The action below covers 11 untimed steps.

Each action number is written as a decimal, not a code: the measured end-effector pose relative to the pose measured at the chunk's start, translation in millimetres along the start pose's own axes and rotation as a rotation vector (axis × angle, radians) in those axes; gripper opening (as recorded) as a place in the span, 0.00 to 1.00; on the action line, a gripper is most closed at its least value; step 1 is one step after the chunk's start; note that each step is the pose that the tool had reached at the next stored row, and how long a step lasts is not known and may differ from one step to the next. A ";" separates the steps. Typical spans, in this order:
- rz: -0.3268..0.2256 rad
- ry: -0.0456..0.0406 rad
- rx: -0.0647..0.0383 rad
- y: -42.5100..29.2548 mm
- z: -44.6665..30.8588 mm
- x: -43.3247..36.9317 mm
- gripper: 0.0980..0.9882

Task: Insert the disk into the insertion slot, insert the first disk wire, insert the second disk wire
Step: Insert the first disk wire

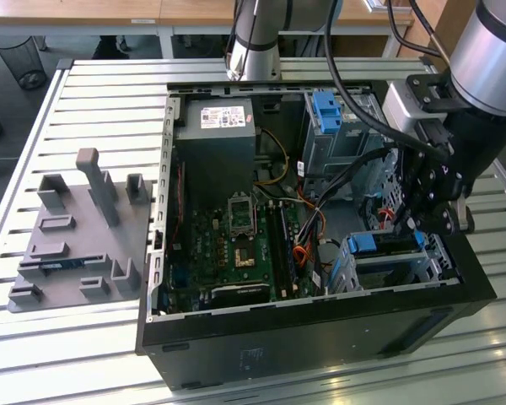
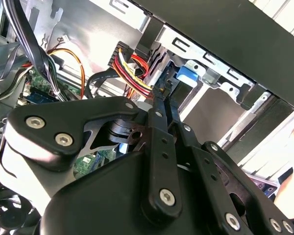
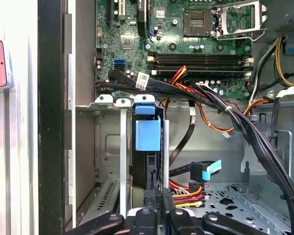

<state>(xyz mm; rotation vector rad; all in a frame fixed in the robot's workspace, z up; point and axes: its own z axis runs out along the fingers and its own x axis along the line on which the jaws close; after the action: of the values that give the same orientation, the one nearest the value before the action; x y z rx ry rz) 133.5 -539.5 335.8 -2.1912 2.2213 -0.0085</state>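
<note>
Snagging looks the likeliest trouble. The black metal gripper [image 2: 161, 95] hangs at the top of the open black computer case [image 1: 320, 325] on the slatted metal bench [image 1: 101, 93]. Its fingers [image 2: 154, 147] are drawn narrow, almost together, with nothing I can make out between them.

They sit close to the end of the disk [image 3: 147, 134], a flat drive in a bright blue plastic carrier. The disk stands on edge inside the insertion slot [image 3: 110, 147], the low grey perforated sheet-metal cage; how fully it is seated I cannot tell.

A red, yellow and black wire bundle [image 2: 130, 63] with a black plug lies just beside the fingertips, and a black cable with a blue tab [image 3: 208, 171] lies near. Any sideways drift could hook these wires. An off-centre push could skew the carrier and jam it in the cage.
</note>
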 end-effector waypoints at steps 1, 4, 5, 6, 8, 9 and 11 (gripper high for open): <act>0.000 0.0001 0.000 0.0 0.1 0.1 0.07; 0.000 0.0001 0.000 0.0 0.5 0.2 0.07; 0.000 0.0002 0.000 0.0 0.6 0.3 0.07; 0.000 0.0001 0.000 0.1 0.9 0.3 0.07; 0.000 0.0001 0.001 0.1 1.6 0.3 0.07; 0.000 0.0001 0.001 0.1 1.8 0.4 0.07; 0.000 0.0002 0.001 0.2 2.2 0.4 0.07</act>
<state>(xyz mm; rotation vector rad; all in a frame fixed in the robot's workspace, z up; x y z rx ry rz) 133.4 -539.9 333.6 -2.1908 2.2208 -0.0100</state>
